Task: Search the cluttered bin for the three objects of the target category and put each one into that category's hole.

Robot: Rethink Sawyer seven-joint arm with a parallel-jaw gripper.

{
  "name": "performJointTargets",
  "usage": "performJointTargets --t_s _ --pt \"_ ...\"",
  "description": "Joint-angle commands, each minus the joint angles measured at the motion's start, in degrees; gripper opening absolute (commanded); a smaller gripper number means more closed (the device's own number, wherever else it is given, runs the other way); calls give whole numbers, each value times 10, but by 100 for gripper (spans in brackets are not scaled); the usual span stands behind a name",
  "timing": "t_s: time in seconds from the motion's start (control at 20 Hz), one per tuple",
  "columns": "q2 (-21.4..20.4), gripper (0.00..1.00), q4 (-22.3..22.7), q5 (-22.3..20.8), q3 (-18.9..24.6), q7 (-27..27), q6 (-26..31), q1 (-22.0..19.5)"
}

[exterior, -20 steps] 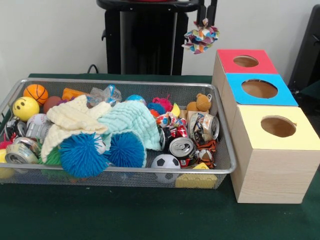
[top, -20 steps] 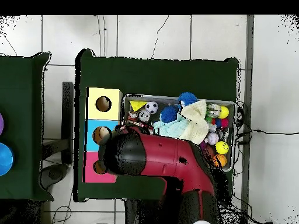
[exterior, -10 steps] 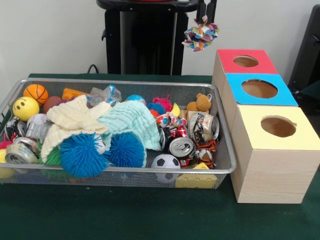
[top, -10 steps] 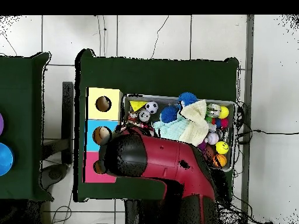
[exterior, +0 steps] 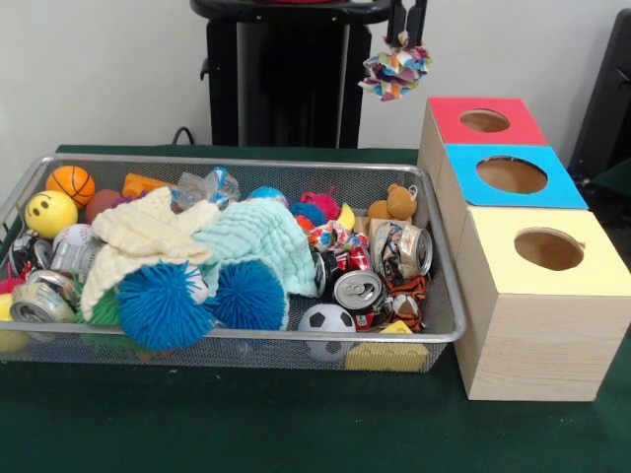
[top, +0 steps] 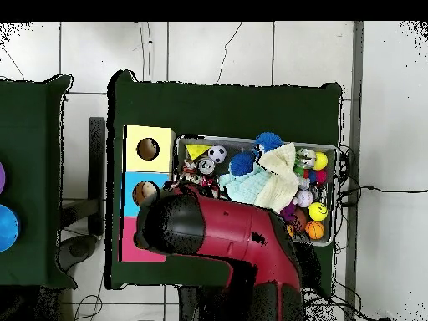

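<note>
The green counter (exterior: 246, 424) holds a wire bin (exterior: 449, 330) on the left and three wooden boxes on the right, each with a round hole on top. The bin is stuffed with balls, cans and cloths, so there is little room inside. The red box (exterior: 485, 120) is the far one, behind the blue box (exterior: 513, 175) and the yellow box (exterior: 547, 251). The air above them is free. The hand (exterior: 406, 34) pinches a colorful rag toy (exterior: 396, 71), high up, just left of the red hole, likely to drop it in.
</note>
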Motion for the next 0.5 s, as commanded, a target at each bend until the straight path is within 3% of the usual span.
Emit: performJointTargets --t_s 0.05,0.3,0.5 --pt "48 0 -14 31 -28 235 63 63" --pt "84 0 -41 42 -71 304 40 125" --pt "98 0 -49 49 -81 314 31 138"
